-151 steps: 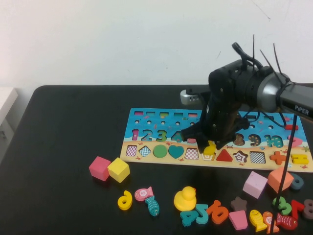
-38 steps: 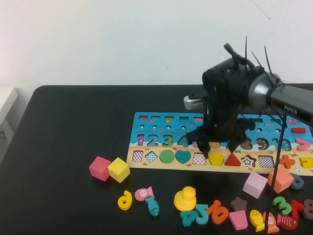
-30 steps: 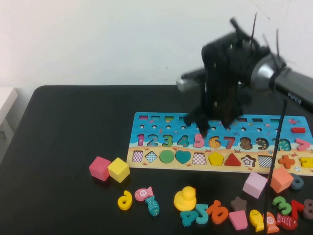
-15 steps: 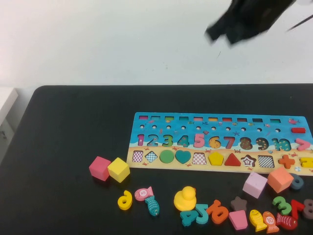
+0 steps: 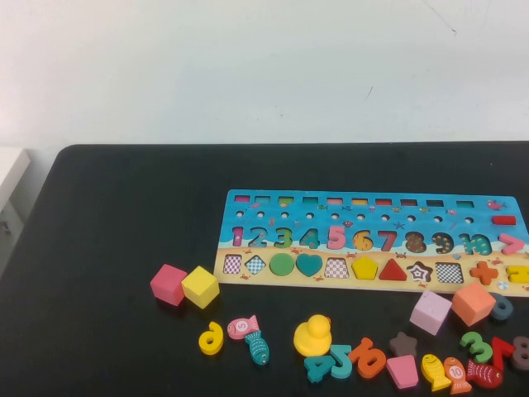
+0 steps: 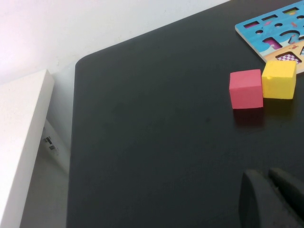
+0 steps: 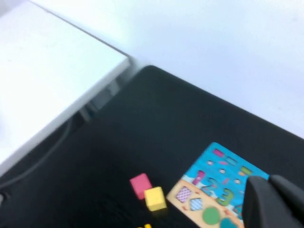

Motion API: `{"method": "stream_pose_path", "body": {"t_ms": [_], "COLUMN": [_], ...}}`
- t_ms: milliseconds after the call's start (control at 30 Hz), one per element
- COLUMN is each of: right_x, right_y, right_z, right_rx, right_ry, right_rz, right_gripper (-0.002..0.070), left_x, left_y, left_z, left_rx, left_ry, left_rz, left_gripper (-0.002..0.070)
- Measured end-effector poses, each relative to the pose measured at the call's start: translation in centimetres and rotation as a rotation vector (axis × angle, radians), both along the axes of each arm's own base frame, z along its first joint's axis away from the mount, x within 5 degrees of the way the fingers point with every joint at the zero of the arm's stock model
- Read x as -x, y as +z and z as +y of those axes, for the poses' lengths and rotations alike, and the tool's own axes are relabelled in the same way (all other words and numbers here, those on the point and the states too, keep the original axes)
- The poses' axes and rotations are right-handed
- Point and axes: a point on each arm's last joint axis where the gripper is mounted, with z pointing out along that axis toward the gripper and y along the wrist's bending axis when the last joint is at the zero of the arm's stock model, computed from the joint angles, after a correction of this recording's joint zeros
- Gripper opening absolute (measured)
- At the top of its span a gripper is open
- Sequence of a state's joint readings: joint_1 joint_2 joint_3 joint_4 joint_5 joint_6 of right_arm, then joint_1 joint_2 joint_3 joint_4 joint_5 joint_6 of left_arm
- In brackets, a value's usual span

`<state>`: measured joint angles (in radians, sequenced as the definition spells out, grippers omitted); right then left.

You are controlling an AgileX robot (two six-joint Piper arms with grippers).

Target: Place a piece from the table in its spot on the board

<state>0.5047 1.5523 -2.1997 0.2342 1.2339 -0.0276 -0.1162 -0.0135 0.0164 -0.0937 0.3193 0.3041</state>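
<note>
The yellow pentagon piece (image 5: 364, 267) lies flat in its slot in the shape row of the board (image 5: 248, 217), between a checkered slot and the red triangle. The board lies on the black table (image 5: 124, 215). No arm shows in the high view. My left gripper (image 6: 266, 174) is shut and empty, some way above the level of the table, out of the high view. My right gripper (image 7: 267, 180) is shut and empty, high above the table, with the board's left end (image 7: 213, 166) far below it.
A pink cube (image 5: 168, 284) and a yellow cube (image 5: 201, 286) sit left of the board. A yellow duck (image 5: 313, 335), loose numbers, fish, a pink cube (image 5: 431, 312) and an orange cube (image 5: 473, 303) lie along the front. A white shelf (image 6: 19, 142) stands beyond the table's left edge.
My right gripper left the yellow pentagon in its slot, rose from the board and went up out of the high view. The board shifted slightly right earlier.
</note>
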Motion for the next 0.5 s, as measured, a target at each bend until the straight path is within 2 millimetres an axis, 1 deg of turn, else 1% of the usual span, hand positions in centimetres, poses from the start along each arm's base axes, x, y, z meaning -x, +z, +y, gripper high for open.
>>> {"method": "stream_pose_path", "body": {"t_ms": [100,167,200,267,400,433,500], "right_x": [0.1,-0.1,0.0,0.9,4.1,4.8,5.6], "right_y": [0.0,-0.2,-0.4,-0.6,-1.7,-2.2,-3.9], "right_z": [0.1,-0.1,-0.5,-1.4,-3.9,-4.5,-5.3], "right_rx": [0.027,0.107,0.154,0.217,0.274,0.267,0.245], "right_ry": [0.042,0.067,0.061,0.052,0.015,0.000,-0.031], "right_rz": [-0.032,-0.089,-0.112,-0.139,-0.165,-0.192,-0.223], "right_gripper": [0.0019,0.0018,0.0019,0.0018,0.0018,0.0018,0.0019], "left_x": [0.0,0.0,0.0,0.0,0.0,0.0,0.0], "left_y": [0.0,0.0,0.0,0.0,0.0,0.0,0.0], "left_z": [0.0,0.0,0.0,0.0,0.0,0.0,0.0], "left_rx": [0.000,0.000,0.000,0.000,0.000,0.000,0.000], "left_ry": [0.000,0.000,0.000,0.000,0.000,0.000,0.000], "left_rz": [0.000,0.000,0.000,0.000,0.000,0.000,0.000], "left_gripper": [-0.0002,-0.0002,-0.0002,-0.0001,-0.0001,-0.0002,-0.0002]}}
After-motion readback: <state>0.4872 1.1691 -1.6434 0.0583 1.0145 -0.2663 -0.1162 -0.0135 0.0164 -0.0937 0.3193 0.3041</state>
